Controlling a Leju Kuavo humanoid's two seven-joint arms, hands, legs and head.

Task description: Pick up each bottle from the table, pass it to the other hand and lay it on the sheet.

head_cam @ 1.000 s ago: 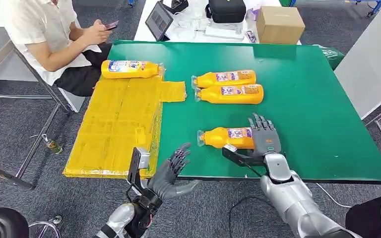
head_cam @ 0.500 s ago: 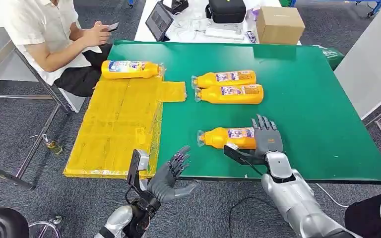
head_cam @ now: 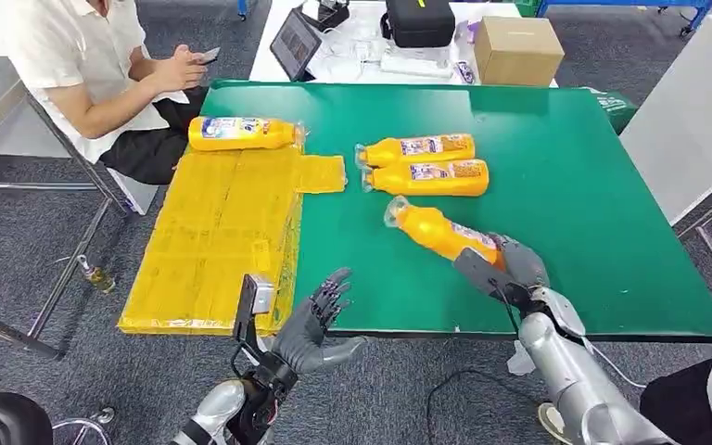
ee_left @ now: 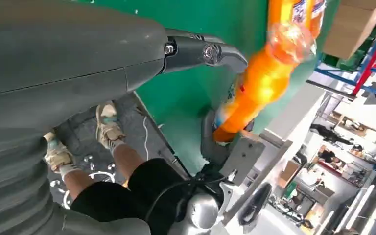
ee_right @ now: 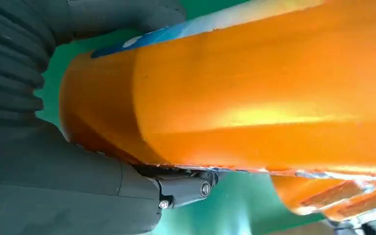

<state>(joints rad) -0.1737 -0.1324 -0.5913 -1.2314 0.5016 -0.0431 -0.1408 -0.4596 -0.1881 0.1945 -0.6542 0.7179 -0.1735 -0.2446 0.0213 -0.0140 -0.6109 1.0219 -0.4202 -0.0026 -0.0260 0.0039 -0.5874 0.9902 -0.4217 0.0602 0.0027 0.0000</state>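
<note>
The right hand (head_cam: pixel 517 269) grips an orange bottle (head_cam: pixel 438 232) by its base end, near the front edge of the green table (head_cam: pixel 575 185). From the head view the bottle is tilted up off the table, its long axis running from the hand up and toward the robot's left, cap end leading. The left hand (head_cam: pixel 313 324) waits just off the table's front edge, fingers spread, holding nothing, palm turned toward the bottle. So the cap end points toward the far left, past the left hand, and I'd say the handover needs that end carried leftward into the waiting palm. Beyond lies the yellow sheet (head_cam: pixel 213 241), with one bottle (head_cam: pixel 239 133) already lying along its far end, and two more bottles (head_cam: pixel 422 162) side by side on the table.

From the left wrist view the held bottle (ee_left: pixel 254 88) slants with its cap toward this camera, well apart from the fingers (ee_left: pixel 215 51).

From the right wrist view the bottle's orange body (ee_right: pixel 254 98) sits clamped against the palm.
</note>
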